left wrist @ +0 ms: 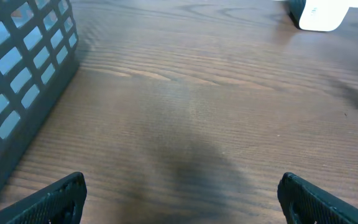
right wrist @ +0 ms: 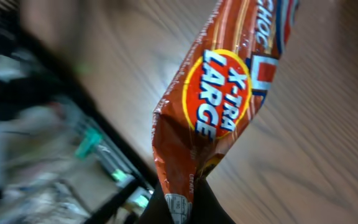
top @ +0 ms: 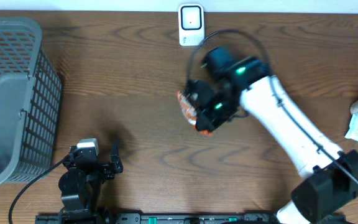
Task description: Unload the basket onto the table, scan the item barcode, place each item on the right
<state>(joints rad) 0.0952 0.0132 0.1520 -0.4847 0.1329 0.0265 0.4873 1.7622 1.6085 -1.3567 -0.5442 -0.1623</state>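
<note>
near the white boxy scanner (top: 191,25), your right gripper (right wrist: 180,208) is clenching the orange-brown plastic snack wrapper (right wrist: 216,93); your left gripper (left wrist: 179,196) is sitting released beside the grey mesh basket (left wrist: 17,81).

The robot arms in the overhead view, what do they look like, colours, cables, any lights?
The right arm has a long white tube-shaped link between black joints, green lights on its black wrist, and a thin black cable looping above. The left arm is black, with a small white block on top and a black lead trailing off. Its fingers are black.
</note>
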